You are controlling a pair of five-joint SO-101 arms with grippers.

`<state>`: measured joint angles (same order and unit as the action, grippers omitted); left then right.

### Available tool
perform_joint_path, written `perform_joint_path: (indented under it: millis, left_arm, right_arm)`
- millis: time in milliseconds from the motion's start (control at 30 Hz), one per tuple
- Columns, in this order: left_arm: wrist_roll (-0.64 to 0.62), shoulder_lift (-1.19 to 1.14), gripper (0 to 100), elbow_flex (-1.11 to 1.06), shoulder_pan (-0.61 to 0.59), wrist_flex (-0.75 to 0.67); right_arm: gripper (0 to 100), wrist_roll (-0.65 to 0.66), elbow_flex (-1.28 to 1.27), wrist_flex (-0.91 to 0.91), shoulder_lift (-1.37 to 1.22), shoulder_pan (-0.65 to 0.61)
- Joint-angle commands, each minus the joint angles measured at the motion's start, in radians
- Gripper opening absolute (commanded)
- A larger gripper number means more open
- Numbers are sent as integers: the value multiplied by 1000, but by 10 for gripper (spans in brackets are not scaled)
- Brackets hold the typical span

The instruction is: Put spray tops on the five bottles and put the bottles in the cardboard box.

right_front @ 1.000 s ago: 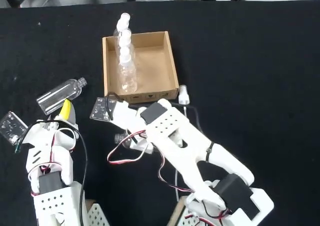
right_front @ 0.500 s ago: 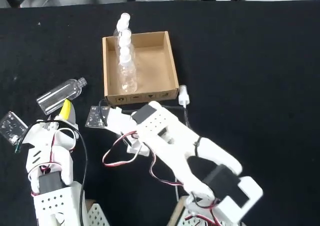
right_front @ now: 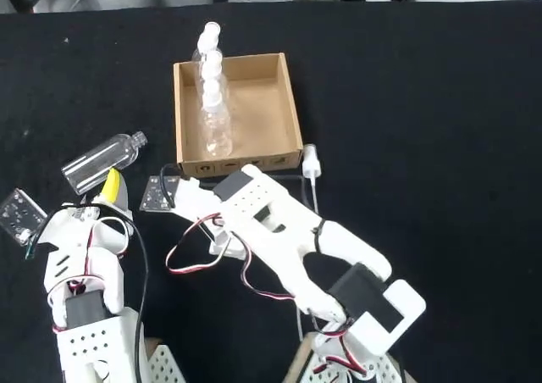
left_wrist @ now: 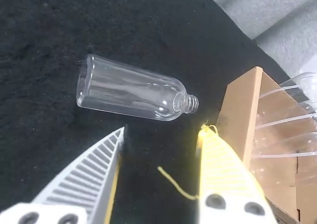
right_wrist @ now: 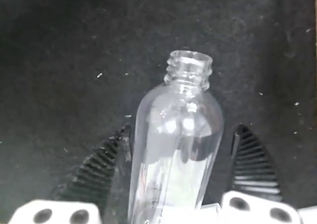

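Judging the step in hand to be the pickup of an uncapped bottle (right_wrist: pixel 178 149), we noted the right tool (right_wrist: pixel 183 130) spread, one finger on each side of the bottle's body and apparently not yet pressing it. The bottle lay on the black tabletop (right_front: pixel 440 103) with its threaded neck pointing away from the wrist. To do this well, we thought the fingers should close on the straight body below the shoulder, gently enough not to dent the thin plastic, and leave the neck free for a spray top. The loose spray top (right_front: pixel 311 161) lay just beside the corner of the cardboard box (right_front: pixel 254 103) nearest the arms; its thin tube would need to go straight into the neck before any twisting. The left tool (left_wrist: pixel 162 130) was spread too, holding nothing, with a second uncapped bottle (left_wrist: pixel 131 95) lying near its tips. Capped bottles (right_front: pixel 212 86) stood along one wall of the box. We found no label on any bottle, and the dark marks on the box's front wall were too small to read.
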<state>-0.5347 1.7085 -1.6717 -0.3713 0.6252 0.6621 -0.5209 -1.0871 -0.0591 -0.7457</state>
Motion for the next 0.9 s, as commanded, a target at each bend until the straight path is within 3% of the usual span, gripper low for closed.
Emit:
perform_joint_path:
  millis: [0, 267, 467, 867]
  left_arm:
    - [2, 9, 212, 4, -8, -23]
    - [2, 9, 212, 4, -8, -21]
    - [2, 9, 212, 4, -8, -20]
    - [2, 9, 212, 4, -7, -20]
  right_arm:
    - [276, 3, 64, 17, 5, -17]
    - [265, -54, 64, 17, 2, -17]
    - [124, -57, 74, 17, 4, -17]
    - [120, -61, 71, -31, 45, -18]
